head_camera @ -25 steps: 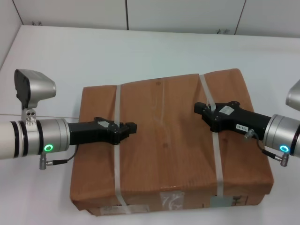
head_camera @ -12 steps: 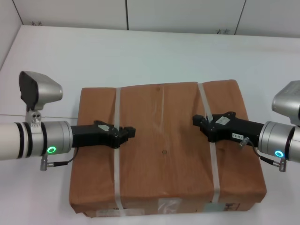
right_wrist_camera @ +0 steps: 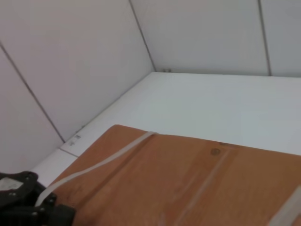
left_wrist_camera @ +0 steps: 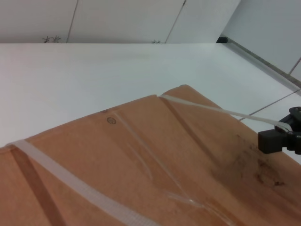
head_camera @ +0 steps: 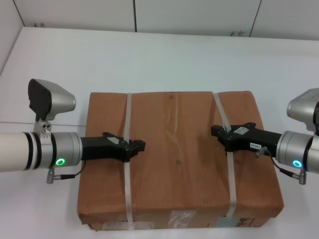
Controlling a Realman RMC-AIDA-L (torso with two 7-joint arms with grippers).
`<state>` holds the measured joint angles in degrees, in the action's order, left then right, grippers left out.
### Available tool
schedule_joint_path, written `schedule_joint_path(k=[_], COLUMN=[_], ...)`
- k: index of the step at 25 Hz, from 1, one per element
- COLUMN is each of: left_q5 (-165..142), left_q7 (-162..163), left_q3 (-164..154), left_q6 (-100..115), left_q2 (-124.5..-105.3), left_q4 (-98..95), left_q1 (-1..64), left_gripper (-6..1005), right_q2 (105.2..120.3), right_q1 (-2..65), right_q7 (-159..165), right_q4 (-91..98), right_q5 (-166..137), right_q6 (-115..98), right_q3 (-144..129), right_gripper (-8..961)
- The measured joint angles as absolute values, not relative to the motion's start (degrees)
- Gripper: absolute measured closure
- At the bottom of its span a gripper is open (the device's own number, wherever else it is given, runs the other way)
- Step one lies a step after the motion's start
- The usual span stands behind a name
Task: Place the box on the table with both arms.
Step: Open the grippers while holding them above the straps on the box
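The large brown cardboard box (head_camera: pixel 174 164) lies level over the white table (head_camera: pixel 149 55) in the head view, with labels on its near side. My left gripper (head_camera: pixel 135 146) reaches in from the left and is shut on the left pale strap (head_camera: pixel 127 189). My right gripper (head_camera: pixel 217 131) reaches in from the right and is shut on the right strap (head_camera: pixel 228 174). The left wrist view shows the box top (left_wrist_camera: pixel 141 179) and the right gripper (left_wrist_camera: pixel 278 139) pulling its strap taut. The right wrist view shows the box (right_wrist_camera: pixel 197 183) and the left gripper (right_wrist_camera: pixel 28 203) on its strap.
A pale panelled wall (head_camera: pixel 134 12) closes the table's far edge, and another wall runs along its left side (head_camera: pixel 7 35). Bare white tabletop stretches behind and to both sides of the box.
The box has turned square to me and levelled out, and looks slightly smaller, as if lower. Both arms have moved with it, still holding the straps.
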<state>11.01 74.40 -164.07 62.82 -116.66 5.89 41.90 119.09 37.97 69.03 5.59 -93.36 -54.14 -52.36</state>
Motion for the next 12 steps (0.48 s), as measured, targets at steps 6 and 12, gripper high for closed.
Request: schedule_joint_path(k=[6, 12], left_q5=[11.44, 11.44], left_q7=[73.99, 72.26], left_q3=[-163.98, -163.85], left_q6=[62.79, 62.71], left_q2=[-116.69, -116.72], left_q4=[5.48, 5.45], left_q1=[41.26, 41.19], left_gripper=[952, 941], right_q2=[119.08, 119.09], right_q1=[37.95, 37.90], right_q7=[71.54, 73.48], right_q4=[5.53, 5.55], right_q5=[-93.25, -92.94], right_q6=[-53.67, -50.64], right_q3=[-52.41, -51.80], right_gripper=[927, 836])
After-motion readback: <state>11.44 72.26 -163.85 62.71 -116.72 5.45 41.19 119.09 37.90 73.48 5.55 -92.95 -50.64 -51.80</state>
